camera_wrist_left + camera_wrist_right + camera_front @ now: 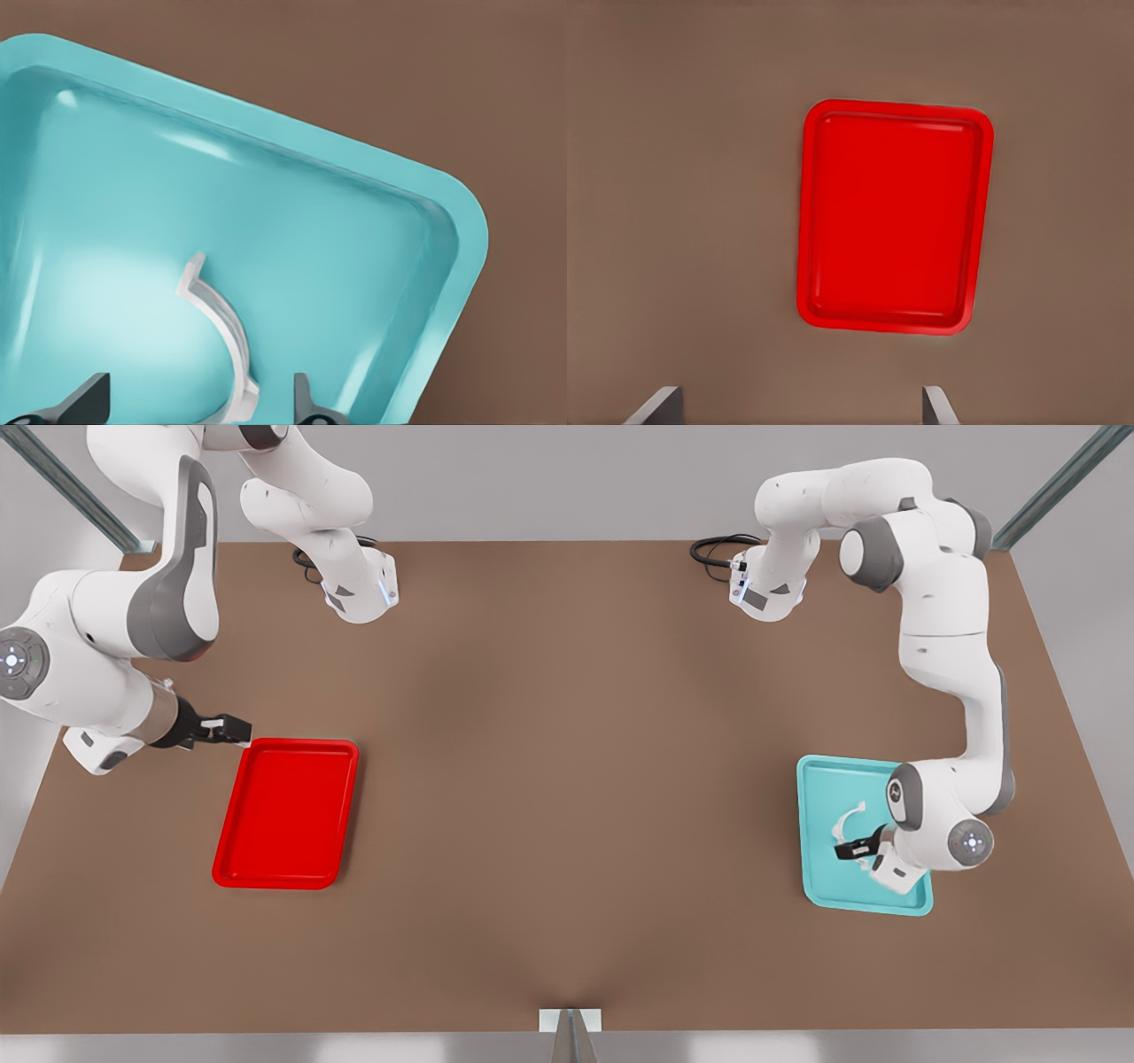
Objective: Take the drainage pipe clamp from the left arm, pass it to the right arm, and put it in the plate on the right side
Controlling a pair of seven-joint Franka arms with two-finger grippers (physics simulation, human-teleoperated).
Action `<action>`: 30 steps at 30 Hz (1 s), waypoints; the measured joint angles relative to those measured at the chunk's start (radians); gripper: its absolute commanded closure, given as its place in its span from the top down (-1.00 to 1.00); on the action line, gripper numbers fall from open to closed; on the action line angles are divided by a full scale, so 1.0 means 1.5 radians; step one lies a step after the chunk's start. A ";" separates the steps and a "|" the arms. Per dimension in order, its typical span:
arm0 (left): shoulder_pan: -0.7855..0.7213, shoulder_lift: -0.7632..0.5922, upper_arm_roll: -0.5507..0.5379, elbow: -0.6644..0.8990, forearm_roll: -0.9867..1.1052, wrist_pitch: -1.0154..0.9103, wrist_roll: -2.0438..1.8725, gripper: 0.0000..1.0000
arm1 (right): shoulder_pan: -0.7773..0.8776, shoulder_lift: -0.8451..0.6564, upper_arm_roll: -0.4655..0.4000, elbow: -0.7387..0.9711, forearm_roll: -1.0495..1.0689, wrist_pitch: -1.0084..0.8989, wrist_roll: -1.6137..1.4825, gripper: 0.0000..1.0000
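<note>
Two trays are sitting well apart with bare surface between, the whitish half-ring clamp lying in the teal tray between the left gripper's spread fingers, while the right gripper, fingers also parted, is waiting beside the red plate.

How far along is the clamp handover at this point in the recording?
Nothing is finished yet. The drainage pipe clamp lies in the teal tray. In hand: the left gripper is low over it, fingers open on either side, not closed on it. The right gripper waits open at the edge of the red plate. Grasp, handover and placing in the plate all remain.
</note>
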 measured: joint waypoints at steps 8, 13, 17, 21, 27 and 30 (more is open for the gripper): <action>0.006 0.012 0.000 -0.032 -0.002 0.093 -0.044 1.00 | 0.001 0.002 0.001 -0.001 -0.006 0.002 -0.003 1.00; 0.010 0.018 0.000 -0.037 0.000 0.111 -0.082 0.15 | 0.001 0.005 0.001 -0.002 -0.007 0.001 -0.004 1.00; 0.011 0.019 0.000 -0.037 0.000 0.117 -0.107 0.15 | 0.001 0.006 0.001 -0.002 -0.008 0.000 -0.005 1.00; 0.011 0.022 -0.001 -0.037 -0.006 0.121 -0.126 0.15 | 0.002 0.006 0.001 -0.002 -0.009 -0.001 -0.006 1.00; 0.011 0.024 -0.001 -0.037 -0.019 0.119 -0.148 -0.51 | 0.004 0.008 0.001 -0.002 -0.010 -0.003 -0.007 1.00; 0.011 0.024 -0.001 -0.037 -0.025 0.119 -0.157 -0.54 | 0.006 0.009 0.001 -0.002 -0.011 -0.003 -0.008 1.00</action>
